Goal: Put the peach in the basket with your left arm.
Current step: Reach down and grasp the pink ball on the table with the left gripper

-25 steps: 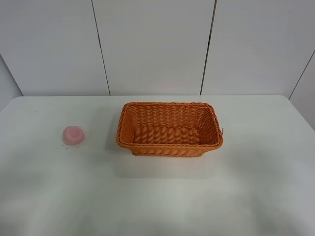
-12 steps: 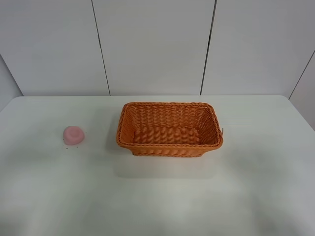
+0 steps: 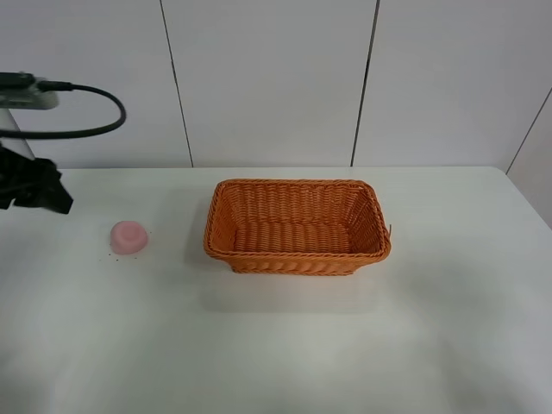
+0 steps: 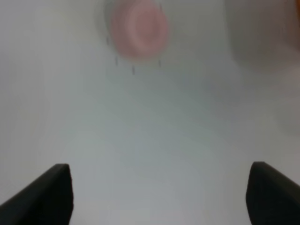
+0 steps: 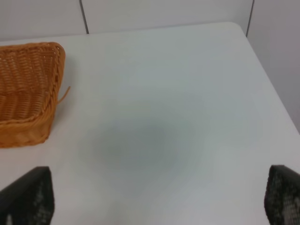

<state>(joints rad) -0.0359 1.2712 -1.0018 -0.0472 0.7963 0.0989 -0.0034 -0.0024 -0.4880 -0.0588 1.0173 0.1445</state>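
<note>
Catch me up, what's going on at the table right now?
The left arm is at the left edge of the high view, behind the peach. The peach sits on the table, left of the basket and apart from it. The left pincer is open and holds nothing, with the peach ahead of it. The basket has nothing in it. The right pincer is open over bare table beside the basket.

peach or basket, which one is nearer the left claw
The peach, small and pink, lies just ahead of the left claw; the orange basket sits farther off, beyond it.
</note>
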